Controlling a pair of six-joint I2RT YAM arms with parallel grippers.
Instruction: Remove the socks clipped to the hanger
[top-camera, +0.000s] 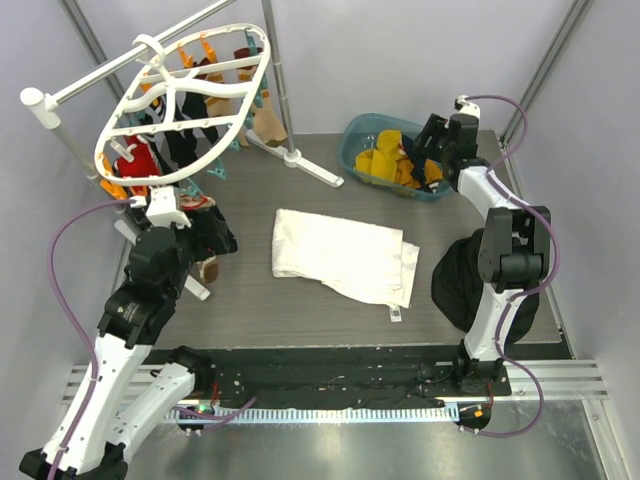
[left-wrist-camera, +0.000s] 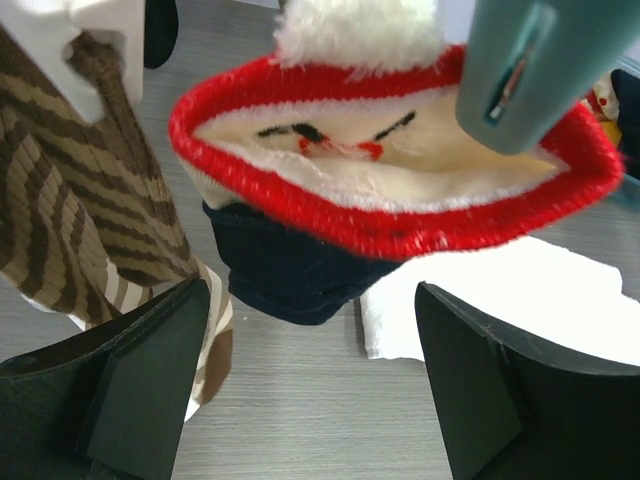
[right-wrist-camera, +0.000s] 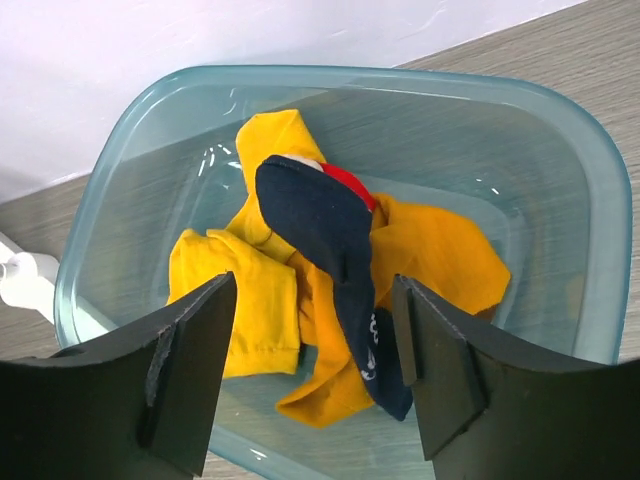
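The white oval hanger (top-camera: 185, 100) hangs tilted from a pole at the back left, with orange and teal clips and several socks (top-camera: 150, 160) under it. My left gripper (top-camera: 205, 235) is open and empty just below its near end. In the left wrist view a red-trimmed cream and navy sock (left-wrist-camera: 390, 180) hangs from a teal clip (left-wrist-camera: 520, 70) above my open gripper (left-wrist-camera: 312, 380), with a brown-and-cream striped sock (left-wrist-camera: 70, 220) to the left. My right gripper (top-camera: 425, 150) is open and empty above the teal tub (right-wrist-camera: 580, 180), over yellow socks (right-wrist-camera: 240, 300) and a navy sock (right-wrist-camera: 330, 230).
A white cloth (top-camera: 345, 255) lies in the middle of the table. A black garment heap (top-camera: 462, 280) sits by the right arm. The white pole stand (top-camera: 300, 160) has its foot at the back centre. Grey walls close in the sides.
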